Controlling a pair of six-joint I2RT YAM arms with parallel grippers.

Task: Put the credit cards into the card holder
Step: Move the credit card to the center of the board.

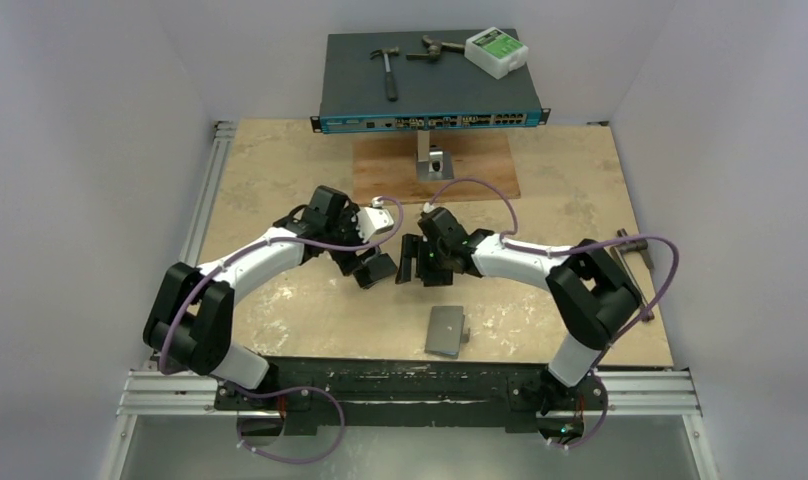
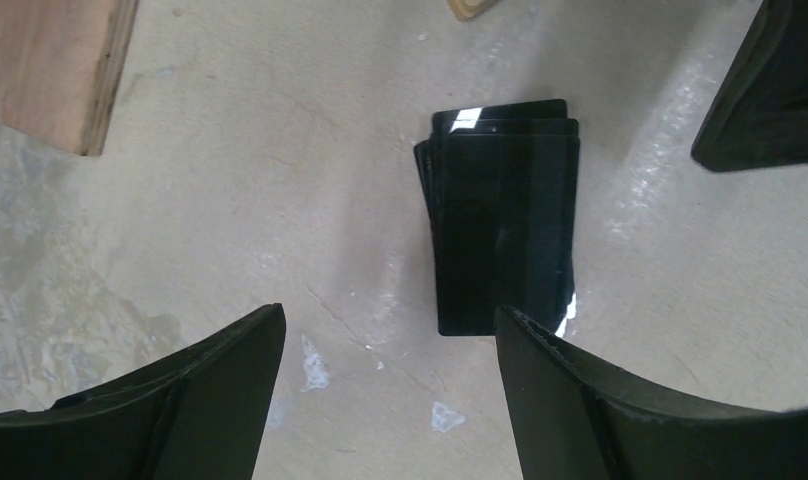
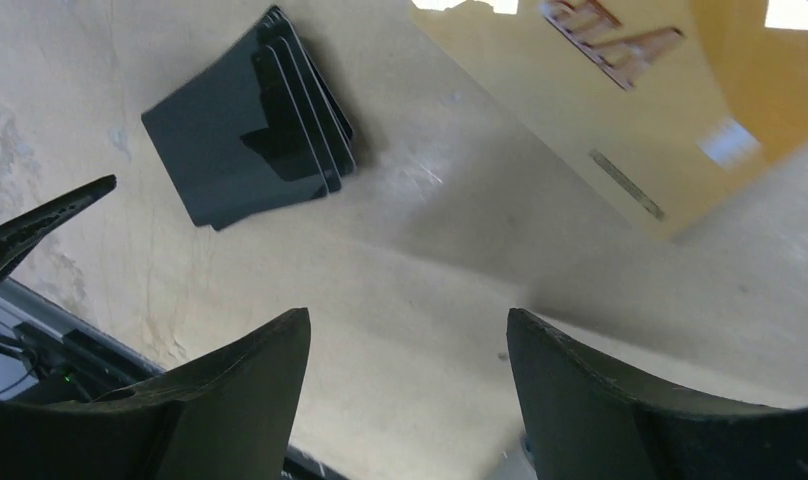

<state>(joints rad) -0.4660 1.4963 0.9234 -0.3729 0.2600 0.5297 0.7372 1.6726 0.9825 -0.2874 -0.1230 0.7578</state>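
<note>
The left jaws stand spread with nothing between them, above the worktop (image 2: 230, 180). Just beyond their tips lies a loose, fanned stack of black cards; it is our target. The right jaws are likewise spread and empty. Beyond them a pale part of the left gripper's wrist shows, blurred. The card holder (image 1: 445, 331) lies flat near the worktop's near edge, well apart from both jaws. We judge each card light, thin, stiff and slippery. Lying flat, it offers no side to pinch. We advise tipping up one long edge, then pinching across the faces.
</note>
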